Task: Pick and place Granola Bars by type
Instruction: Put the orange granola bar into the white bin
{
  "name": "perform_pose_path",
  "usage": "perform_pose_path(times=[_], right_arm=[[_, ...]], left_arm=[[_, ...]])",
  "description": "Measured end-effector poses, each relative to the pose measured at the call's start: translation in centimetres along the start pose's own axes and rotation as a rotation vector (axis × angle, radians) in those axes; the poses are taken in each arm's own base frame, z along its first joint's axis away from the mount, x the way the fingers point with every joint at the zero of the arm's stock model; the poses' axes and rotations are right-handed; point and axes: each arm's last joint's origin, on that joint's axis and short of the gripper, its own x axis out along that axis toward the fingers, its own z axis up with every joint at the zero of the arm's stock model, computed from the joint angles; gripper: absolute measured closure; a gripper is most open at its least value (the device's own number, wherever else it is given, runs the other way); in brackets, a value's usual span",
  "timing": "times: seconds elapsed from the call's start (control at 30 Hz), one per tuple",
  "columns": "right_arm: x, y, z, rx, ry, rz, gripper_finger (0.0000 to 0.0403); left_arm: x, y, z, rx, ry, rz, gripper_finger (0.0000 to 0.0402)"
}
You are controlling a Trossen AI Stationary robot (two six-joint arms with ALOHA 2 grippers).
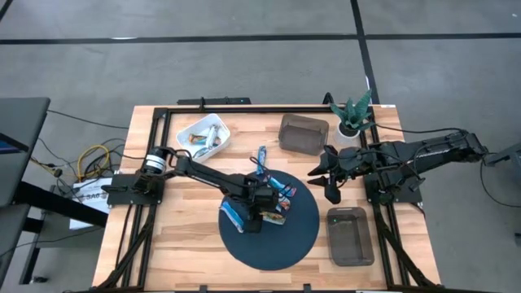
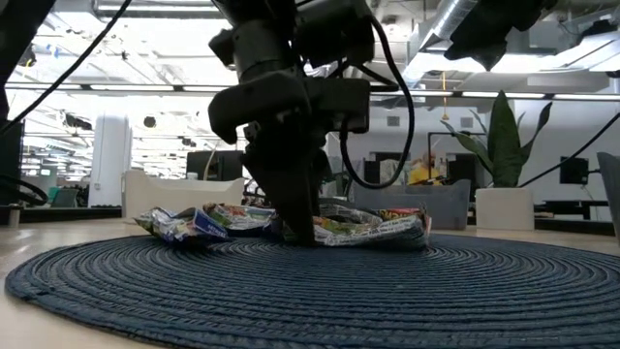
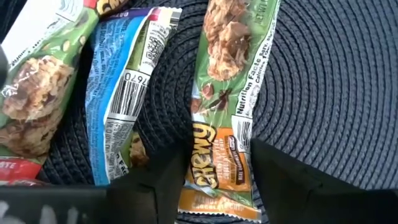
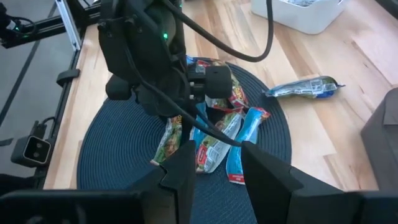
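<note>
Woven round dark mat [image 1: 269, 232], crinkled foil granola bars [image 4: 214, 140], left end effector [image 3: 214, 186] spread astride one, right end effector [image 4: 214, 165] spread above.

The mat [image 1: 269, 244] lies on the surface [image 1: 187, 244]. On the mat, a cluster of bars [image 1: 273, 199] lies under the left claw [image 1: 259, 213]. Behind the mat sit a bin [image 1: 203, 136] holding bars and a tray [image 1: 303, 133]. Right of the mat sits another tray [image 1: 350, 236]. The right claw [image 1: 326, 181] hangs above the surface just right of the mat's back edge.

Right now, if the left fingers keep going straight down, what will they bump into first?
Probably the orange and green Chewy granola bar: the left gripper points down at it, open fingers either side, with the dark woven mat underneath.
</note>
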Motion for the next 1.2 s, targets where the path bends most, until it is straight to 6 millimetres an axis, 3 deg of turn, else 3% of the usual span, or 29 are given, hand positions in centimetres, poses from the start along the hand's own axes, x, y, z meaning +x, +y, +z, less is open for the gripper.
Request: perform_pose_path(times=[0.33,0.63,0.87,1.2], right_arm=[[0.0,0.2,-0.1,-0.008,0.019,0.064,0.0284],[0.0,0.3,0.1,-0.013,0.005,0.088,0.0284],[0.0,0.3,0.4,-0.025,-0.026,0.093,0.0284],[0.0,-0.7,1.1,-0.006,-0.090,0.008,0.0284]], left_arm=[[-0.3,0.1,0.0,-0.009,0.001,0.012,0.0311],[-1.3,1.2,0.1,-0.074,-0.008,0.024,0.0322],[-5.3,2.7,0.4,-0.161,-0.073,0.067,0.0330],[-14.0,4.4,-1.5,-0.305,-0.108,0.271,0.0331]])
